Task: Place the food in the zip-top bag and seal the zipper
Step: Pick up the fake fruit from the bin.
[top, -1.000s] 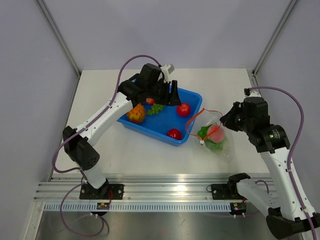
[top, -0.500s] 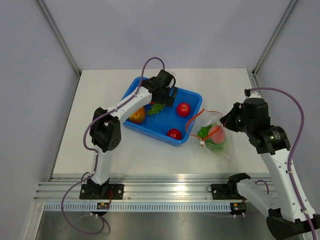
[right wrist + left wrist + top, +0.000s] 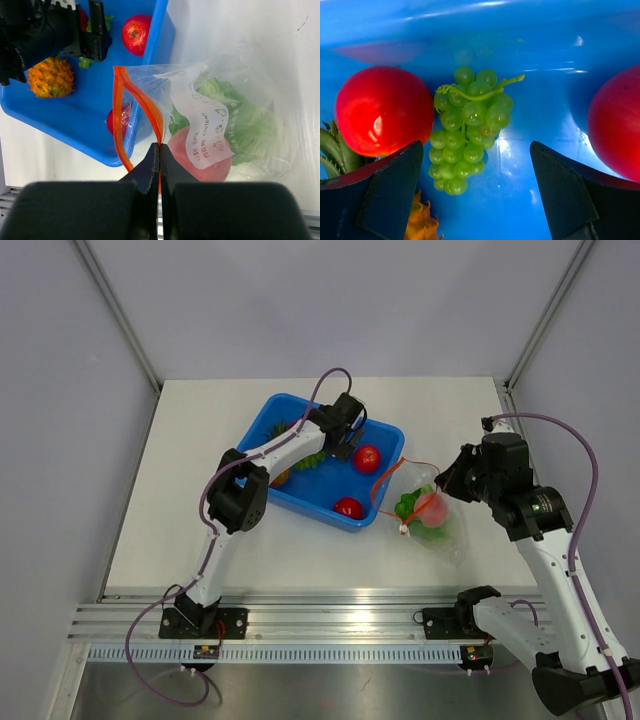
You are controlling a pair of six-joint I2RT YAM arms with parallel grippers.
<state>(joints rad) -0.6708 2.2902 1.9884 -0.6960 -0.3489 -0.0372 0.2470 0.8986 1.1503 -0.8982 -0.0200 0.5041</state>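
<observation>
My left gripper (image 3: pixel 345 445) (image 3: pixel 476 195) hangs open inside the blue tub, just above a green grape bunch (image 3: pixel 467 130) (image 3: pixel 312 458). Nothing lies between its fingers (image 3: pixel 390 195). A red fruit (image 3: pixel 382 110) sits left of the grapes and another (image 3: pixel 617 130) (image 3: pixel 367 458) to the right. The pineapple (image 3: pixel 50 77) (image 3: pixel 280 475) lies beside them. A third red fruit (image 3: pixel 348 508) rests at the tub's near wall. My right gripper (image 3: pixel 159 150) (image 3: pixel 443 480) is shut on the orange-red zipper (image 3: pixel 118 110) of the zip-top bag (image 3: pixel 225 125) (image 3: pixel 430 515), holding its mouth up. Inside are a cabbage (image 3: pixel 250 125) and a peach (image 3: pixel 200 155).
The blue tub (image 3: pixel 385 435) (image 3: pixel 75 120) stands at the table's middle, with the bag's mouth against its right wall. Grey walls and metal posts close in the table on three sides. The rail with the arm bases runs along the near edge.
The left arm has stretched further right over the tub and lowered toward the grapes, and its jaws have spread wider. The right gripper and the bag have barely moved.
</observation>
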